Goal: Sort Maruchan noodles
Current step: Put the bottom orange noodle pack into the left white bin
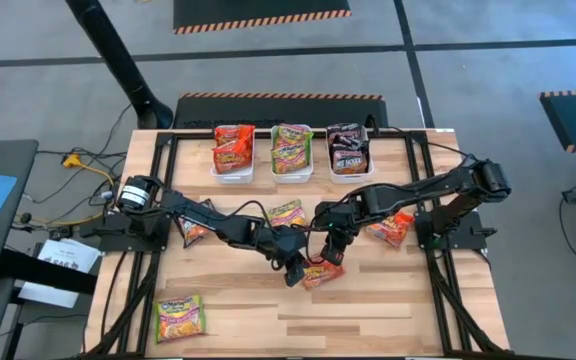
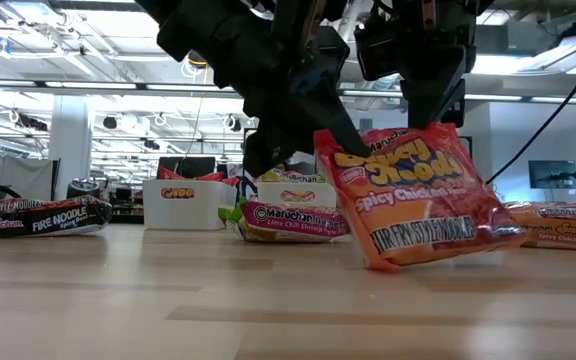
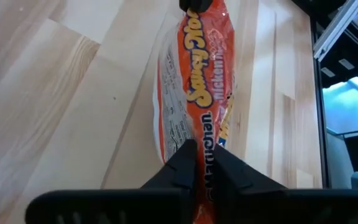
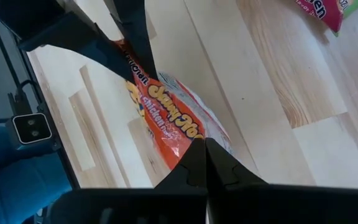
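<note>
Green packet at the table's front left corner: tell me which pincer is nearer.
Left. The left pincer sits right of and behind the green packet; the right pincer is farther right. Both pinch the orange packet.

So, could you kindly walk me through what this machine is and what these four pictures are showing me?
It is a robot with two dark arms at a wooden table, each ending in a two-finger gripper. One picture looks straight down, one looks level across the tabletop, and the other two come from cameras on the wrists. At the table's far edge stand three white bins holding ramen packets by colour. Loose packets lie about: a green packet near the front corner, another green one in the middle, and an orange packet on the right. Both arms meet at one red-orange packet. The left gripper pinches one end and the right gripper pinches the other, so it stands tilted on its edge.
</note>
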Available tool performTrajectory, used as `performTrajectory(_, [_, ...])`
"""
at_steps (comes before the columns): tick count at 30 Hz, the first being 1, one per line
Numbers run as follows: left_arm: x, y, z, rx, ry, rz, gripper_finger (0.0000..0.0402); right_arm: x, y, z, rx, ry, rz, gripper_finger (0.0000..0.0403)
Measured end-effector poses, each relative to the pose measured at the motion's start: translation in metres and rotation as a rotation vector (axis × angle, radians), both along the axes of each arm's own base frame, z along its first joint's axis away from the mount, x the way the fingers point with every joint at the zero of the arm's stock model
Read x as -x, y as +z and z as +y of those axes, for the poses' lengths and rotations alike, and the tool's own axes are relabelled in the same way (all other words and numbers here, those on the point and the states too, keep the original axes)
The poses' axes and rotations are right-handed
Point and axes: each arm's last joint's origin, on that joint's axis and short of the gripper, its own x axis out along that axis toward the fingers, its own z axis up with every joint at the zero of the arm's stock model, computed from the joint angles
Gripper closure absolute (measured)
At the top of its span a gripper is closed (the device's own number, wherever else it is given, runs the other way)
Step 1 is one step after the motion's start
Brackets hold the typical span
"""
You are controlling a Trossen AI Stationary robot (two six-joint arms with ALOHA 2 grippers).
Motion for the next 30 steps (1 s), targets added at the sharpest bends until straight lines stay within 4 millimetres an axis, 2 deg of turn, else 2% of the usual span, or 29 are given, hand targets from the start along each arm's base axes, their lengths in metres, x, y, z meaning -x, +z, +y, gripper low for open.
performTrajectory(7, [0.0, 0.0, 0.002, 0.027, -0.043, 0.007, 0.0401, 0.0, 0.0, 0.0, -0.003, -0.005, -0.001, 0.038])
performTrajectory(18, [0.005, -0.001, 0.007, 0.014, -0.087, 0.072, 0.0401, 0.0, 0.0, -0.001, -0.015, -0.033, 0.01, 0.0292])
performTrajectory(23, [0.017, 0.017, 0.014, -0.059, -0.074, 0.103, 0.0401, 0.001, 0.007, -0.011, -0.055, -0.094, 0.001, 0.0274])
performTrajectory(30, [0.042, 0.053, 0.032, -0.186, -0.032, 0.134, 0.0401, 0.012, 0.044, -0.028, -0.001, -0.147, -0.115, 0.0283])
